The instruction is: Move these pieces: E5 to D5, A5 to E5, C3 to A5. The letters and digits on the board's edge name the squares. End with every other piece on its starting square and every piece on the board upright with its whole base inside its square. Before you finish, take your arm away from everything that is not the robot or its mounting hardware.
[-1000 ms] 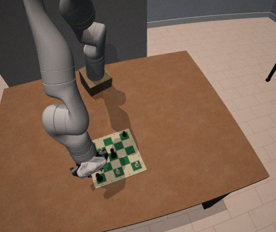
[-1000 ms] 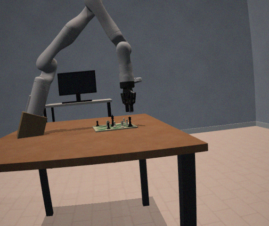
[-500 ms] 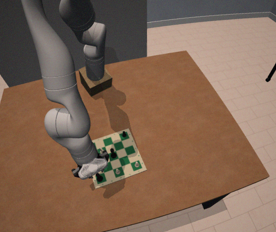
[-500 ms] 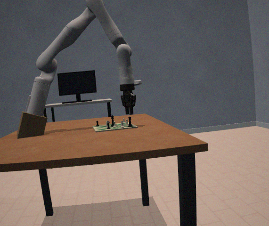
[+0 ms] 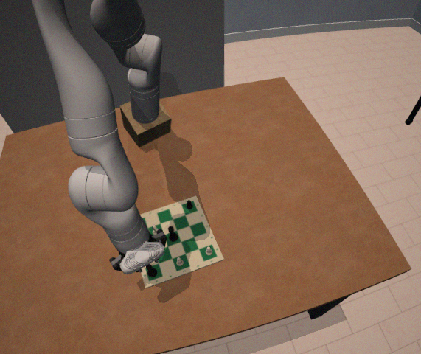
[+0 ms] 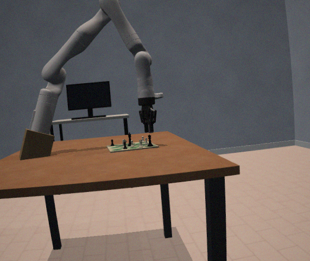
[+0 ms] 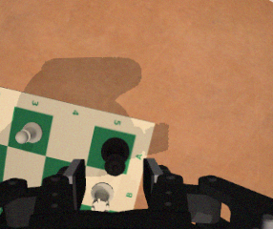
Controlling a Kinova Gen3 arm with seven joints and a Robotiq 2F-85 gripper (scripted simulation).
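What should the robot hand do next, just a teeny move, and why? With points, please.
I'd guess the gripper [image 5: 148, 263] [image 6: 149, 130] [image 7: 114, 173] should ease down a little over the tall black piece [image 5: 151, 271] [image 6: 150, 141] [image 7: 115, 152] on A5. That piece has to go to E5, its top shows between the open fingers in the wrist view, and the fingertips seem to be above it.
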